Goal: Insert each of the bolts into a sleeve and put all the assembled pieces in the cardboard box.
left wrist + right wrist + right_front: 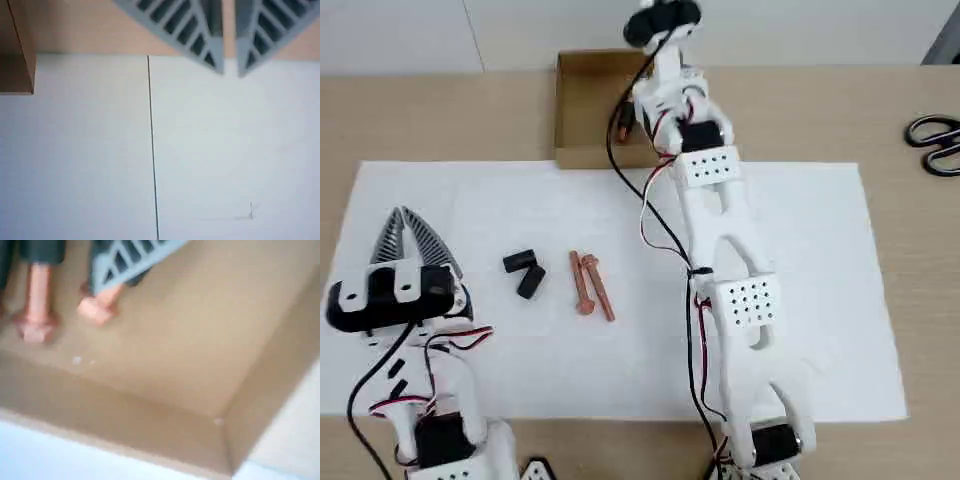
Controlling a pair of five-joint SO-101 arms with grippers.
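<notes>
Loose bolts (pixel 591 285) beside black sleeves (pixel 525 272)

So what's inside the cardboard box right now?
Three bolts lie on the cardboard box floor, each with its shank in a dark sleeve. A gripper finger covers most of one sleeve; in the high view the right arm hides much of the interior.

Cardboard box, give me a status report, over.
Right gripper over cardboard box, assembled pieces inside. Left gripper shut. Two bolts, two sleeves loose on paper. Nothing blocking.
</notes>
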